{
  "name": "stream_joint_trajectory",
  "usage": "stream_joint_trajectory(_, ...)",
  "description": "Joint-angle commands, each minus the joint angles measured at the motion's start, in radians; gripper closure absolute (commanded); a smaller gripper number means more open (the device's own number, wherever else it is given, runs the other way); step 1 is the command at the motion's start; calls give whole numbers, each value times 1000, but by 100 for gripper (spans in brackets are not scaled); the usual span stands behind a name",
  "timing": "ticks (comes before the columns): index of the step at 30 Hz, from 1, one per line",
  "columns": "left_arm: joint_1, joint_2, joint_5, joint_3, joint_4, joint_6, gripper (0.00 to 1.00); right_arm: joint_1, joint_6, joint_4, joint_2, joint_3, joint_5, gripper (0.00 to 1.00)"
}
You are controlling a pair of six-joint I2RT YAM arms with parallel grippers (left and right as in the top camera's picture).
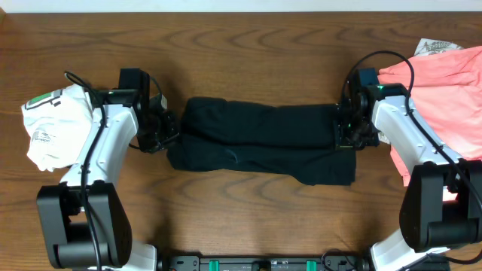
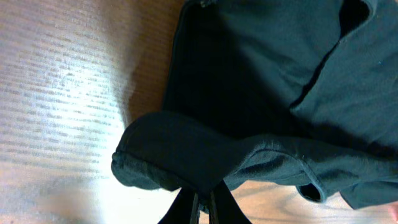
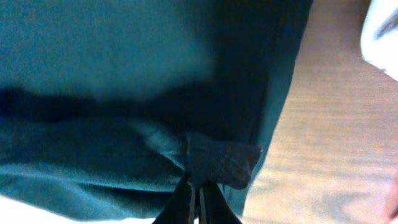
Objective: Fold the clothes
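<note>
The black shirt (image 1: 263, 139) lies in a long band across the middle of the table (image 1: 248, 45), doubled over lengthwise with a fold line running left to right. My left hand (image 1: 167, 132) is at its left end, fingers pinched tight on a rolled fold of the fabric's edge. My right hand (image 1: 343, 128) is at the right end, clamped in the same way on a small bunched corner. A white garment with green print (image 1: 53, 120) sits crumpled at the far left, and a salmon-pink garment (image 1: 444, 90) is spread at the far right.
</note>
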Motion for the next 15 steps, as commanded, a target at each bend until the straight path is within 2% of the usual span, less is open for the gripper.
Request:
stream_joint_trajectory(1, 2, 15, -8, -7, 16, -9, 94, -11, 16, 51, 0, -23, 3, 99)
stream_joint_trajectory(4, 2, 22, -8, -7, 27, -9, 92, -11, 34, 93, 0, -39, 3, 98)
stream_joint_trajectory(6, 2, 23, -8, -7, 28, -9, 85, -11, 40, 100, 0, -50, 4, 98)
stream_joint_trajectory(8, 2, 23, -8, -7, 27, -9, 83, -11, 42, 98, 0, -63, 3, 98)
stream_joint_trajectory(10, 2, 23, -8, -7, 27, -9, 63, -11, 42, 97, 0, -81, 3, 95)
stream_joint_trajectory(12, 2, 23, -8, -7, 27, -9, 51, -11, 42, 98, 0, -102, 3, 93)
stream_joint_trajectory(15, 2, 23, -8, -7, 26, -9, 45, -11, 42, 108, 0, -123, 23, 88)
